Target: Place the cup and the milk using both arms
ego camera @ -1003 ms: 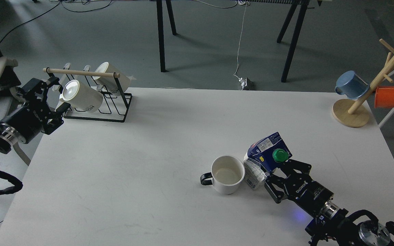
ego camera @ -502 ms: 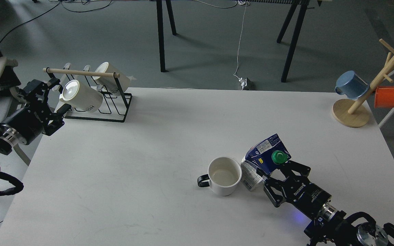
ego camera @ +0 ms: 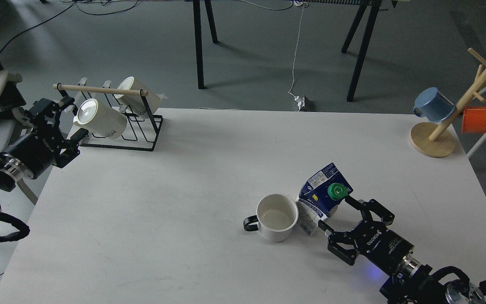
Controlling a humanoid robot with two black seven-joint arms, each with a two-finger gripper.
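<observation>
The dark blue and white gable-top milk carton (ego camera: pixel 321 195) stands upright mid-table, touching the cream-white cylindrical cup (ego camera: pixel 276 216), just ahead of the right gripper (ego camera: pixel 335 214), whose fingers are spread apart, while the left gripper (ego camera: pixel 63 118), state unclear, sits far off.

The cup (ego camera: pixel 276 216) is white with a black handle at nine o'clock. It stands up, empty. The blue milk (ego camera: pixel 321 197) touches it at three o'clock, green cap on.
</observation>
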